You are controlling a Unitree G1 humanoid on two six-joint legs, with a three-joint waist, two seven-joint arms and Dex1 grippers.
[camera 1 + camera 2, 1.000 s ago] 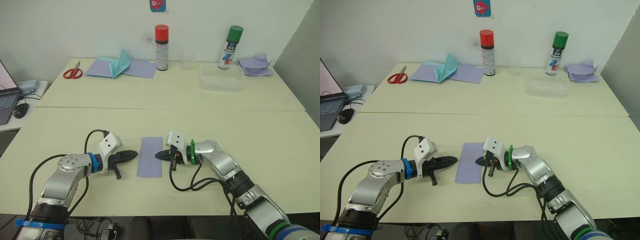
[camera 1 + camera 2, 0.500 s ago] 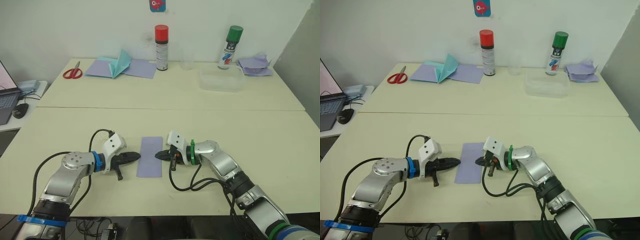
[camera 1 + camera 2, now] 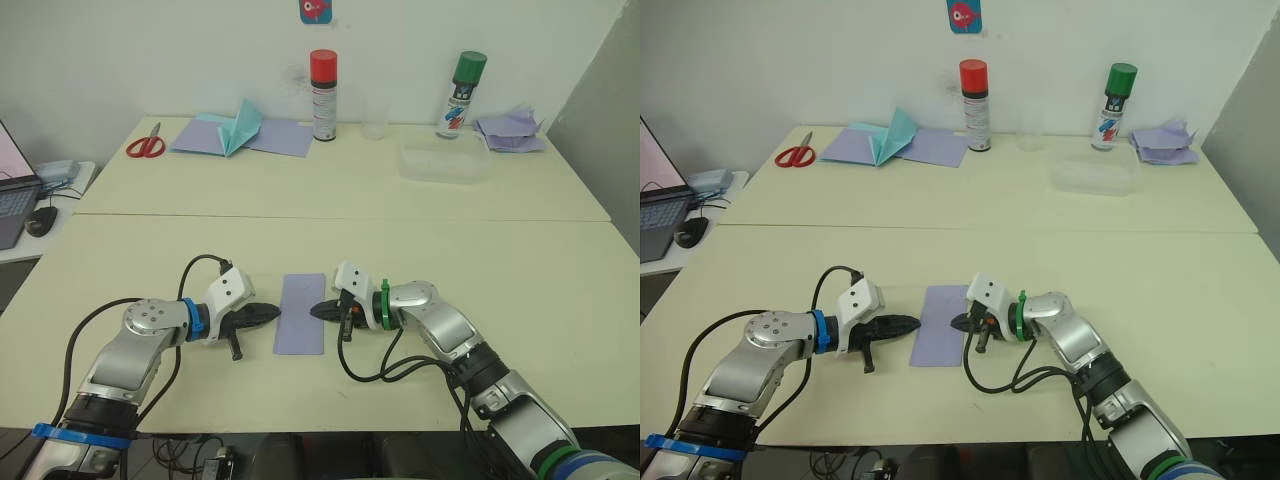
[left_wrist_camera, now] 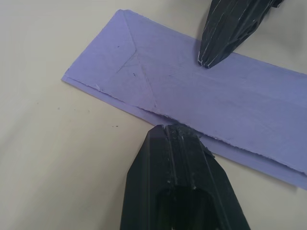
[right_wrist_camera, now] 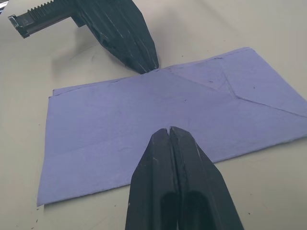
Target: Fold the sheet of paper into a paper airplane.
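The sheet of paper [image 3: 301, 313] lies flat on the near table as a narrow lavender rectangle, folded lengthwise, with diagonal creases at its far end [image 4: 139, 67]. My left gripper [image 3: 275, 312] is shut, and its tip [image 4: 175, 129] touches the sheet's left long edge. My right gripper [image 3: 314, 310] is shut too; its tip [image 5: 170, 130] rests on the sheet just inside the right long edge. The two tips face each other across the paper. Neither holds anything.
On the far table are red scissors [image 3: 146, 146], lavender sheets with a teal paper shape [image 3: 240, 130], a red-capped can [image 3: 323, 82], a green-capped can [image 3: 460, 82], a clear tray [image 3: 443, 160] and crumpled lavender paper [image 3: 510, 130]. A laptop [image 3: 12, 195] sits far left.
My left gripper has slid right until its tip reaches the paper's left edge. The right gripper and the paper have stayed put.
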